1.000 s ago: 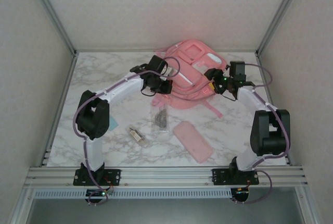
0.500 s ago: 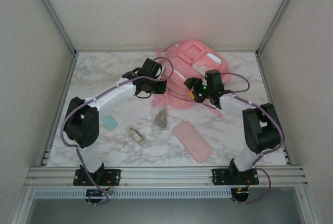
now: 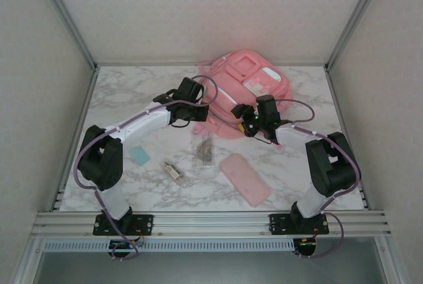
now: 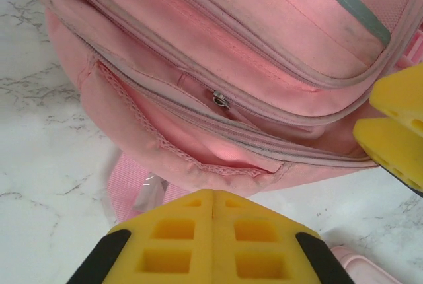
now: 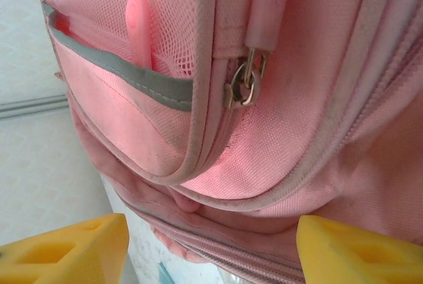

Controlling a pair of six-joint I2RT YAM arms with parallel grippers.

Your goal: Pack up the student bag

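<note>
Student bag [image 3: 248,92] lies by the table's [image 3: 132,92] far edge; left gripper [image 4: 213,198] clenched, right gripper [image 5: 211,238] released, apparently empty, beside it.

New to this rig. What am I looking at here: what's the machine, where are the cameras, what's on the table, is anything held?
Two small robot arms are bolted to the near table edge, each ending in two-finger jaws with yellow pads. The wide picture comes from a fixed camera above and behind them, with the left arm on the left and the right arm on the right. The other two pictures come from cameras on the wrists, looking past each arm's own pads.

On the marble table lie a large pink student bag, a flat pink pencil case, a clear ruler-like piece, a small tube-like item and a teal card.

Both arms reach to the bag's near edge. The left jaws are shut, pads pressed together. The right jaws are open, pads apart, facing a zip pull. Nothing is held.
</note>
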